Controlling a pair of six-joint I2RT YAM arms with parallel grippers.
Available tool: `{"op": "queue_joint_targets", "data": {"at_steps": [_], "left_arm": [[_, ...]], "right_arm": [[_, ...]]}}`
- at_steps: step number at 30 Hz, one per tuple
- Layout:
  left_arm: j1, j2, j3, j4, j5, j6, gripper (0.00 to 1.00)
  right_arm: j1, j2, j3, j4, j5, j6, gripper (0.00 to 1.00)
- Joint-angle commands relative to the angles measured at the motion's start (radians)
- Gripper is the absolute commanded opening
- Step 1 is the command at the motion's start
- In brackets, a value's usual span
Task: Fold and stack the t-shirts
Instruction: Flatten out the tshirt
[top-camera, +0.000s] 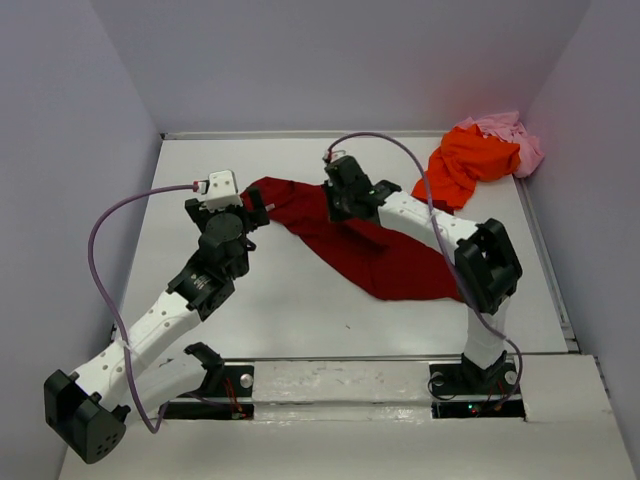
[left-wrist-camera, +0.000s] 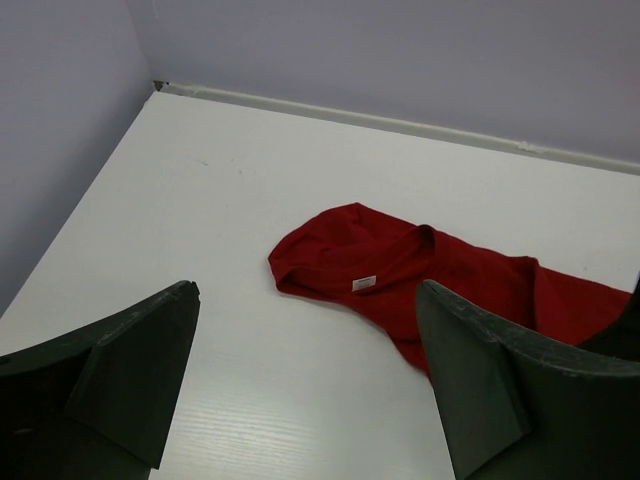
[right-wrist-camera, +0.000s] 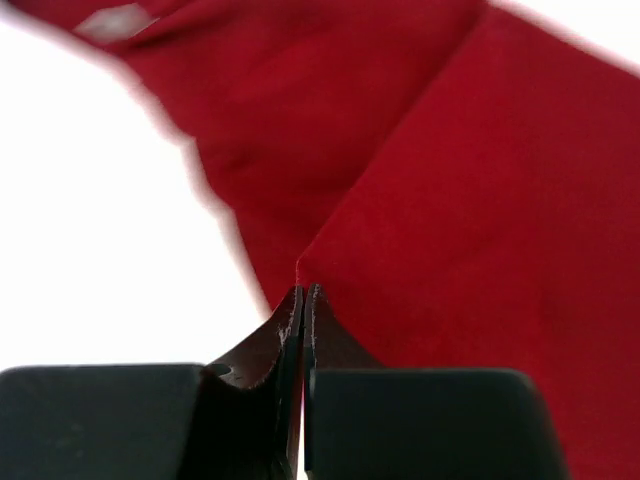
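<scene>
A dark red t-shirt (top-camera: 390, 255) lies spread in a long diagonal band across the middle of the table. My right gripper (top-camera: 341, 212) is over its upper part, and in the right wrist view the right gripper (right-wrist-camera: 303, 295) is shut on a raised edge of the red cloth (right-wrist-camera: 450, 200). My left gripper (top-camera: 254, 207) hovers by the shirt's left end, open. In the left wrist view the collar end with its white tag (left-wrist-camera: 364, 283) lies just ahead of the wide-apart fingers (left-wrist-camera: 130, 380). A bright orange t-shirt (top-camera: 465, 165) and a pale pink t-shirt (top-camera: 512, 135) lie crumpled at the back right corner.
Lavender-grey walls (top-camera: 90, 150) close in the white table (top-camera: 250, 310) on the left, back and right. A raised lip (top-camera: 545, 250) runs along the table's right edge. Purple cables loop from both wrists.
</scene>
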Motion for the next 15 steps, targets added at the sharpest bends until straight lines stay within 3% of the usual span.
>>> {"op": "queue_joint_targets", "data": {"at_steps": [1,5,15], "left_arm": [[0.004,-0.046,0.024,0.061,-0.062,0.002,0.99],[0.004,-0.06,0.019,0.069,-0.082,0.009,0.99],[0.007,-0.126,-0.004,0.106,-0.134,0.025,0.99]], "right_arm": [[0.151,0.037,0.032,0.032,0.015,0.023,0.0],[0.273,0.132,0.124,0.013,0.03,0.035,0.0],[0.412,0.295,0.357,-0.047,-0.014,0.064,0.0]]}}
